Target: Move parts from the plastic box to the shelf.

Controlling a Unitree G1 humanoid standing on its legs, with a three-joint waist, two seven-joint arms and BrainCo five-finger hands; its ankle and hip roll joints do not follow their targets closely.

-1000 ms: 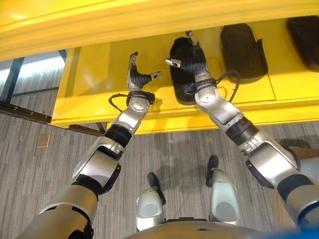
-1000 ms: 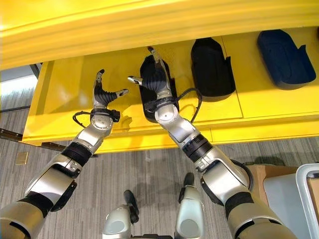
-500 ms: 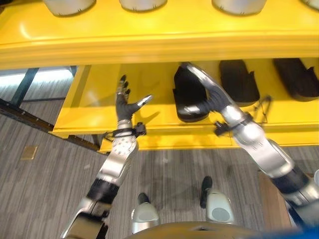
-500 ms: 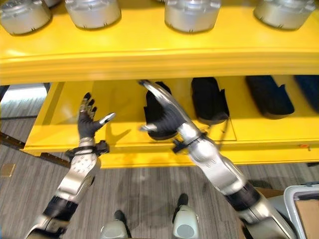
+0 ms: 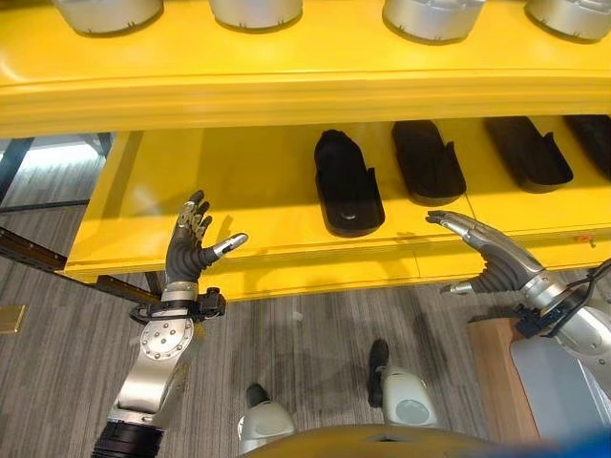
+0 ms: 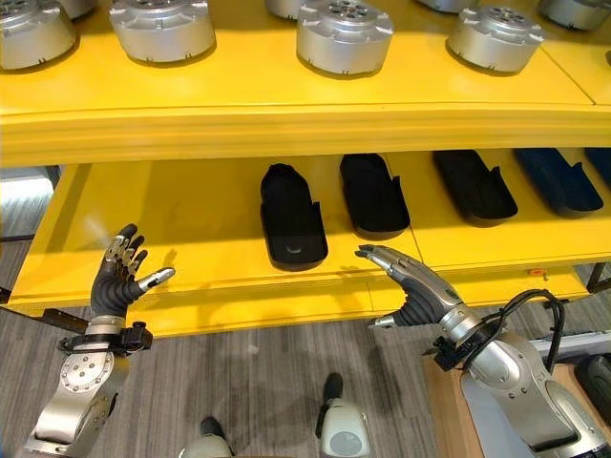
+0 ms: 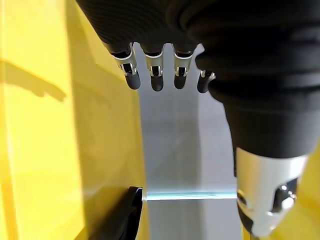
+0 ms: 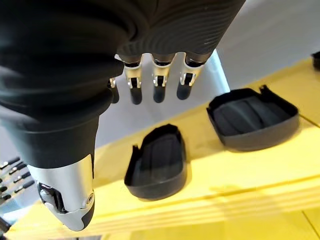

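Observation:
Several black moulded parts lie in a row on the lower level of the yellow shelf (image 5: pixel 239 181). The leftmost part (image 5: pixel 347 181) lies flat with nothing touching it; several more (image 5: pixel 428 159) (image 5: pixel 528 151) lie to its right. My right hand (image 5: pixel 496 269) hangs open and empty just in front of the shelf's front edge, below and right of the leftmost part. In the right wrist view its straight fingers (image 8: pixel 159 80) point past two of the parts (image 8: pixel 159 162) (image 8: pixel 252 119). My left hand (image 5: pixel 186 260) is open and empty at the shelf's left front, its fingers (image 7: pixel 156 72) spread.
Round silver metal parts (image 6: pixel 344 36) stand along the upper shelf level. A brown wooden stand (image 5: pixel 492 382) and a grey plastic box (image 5: pixel 558 391) show at the lower right. Left of the black parts the lower shelf level is bare yellow.
My right hand has moved away from the leftmost black part and drawn back below the shelf edge. The left hand has also drawn back. The camera has tilted up.

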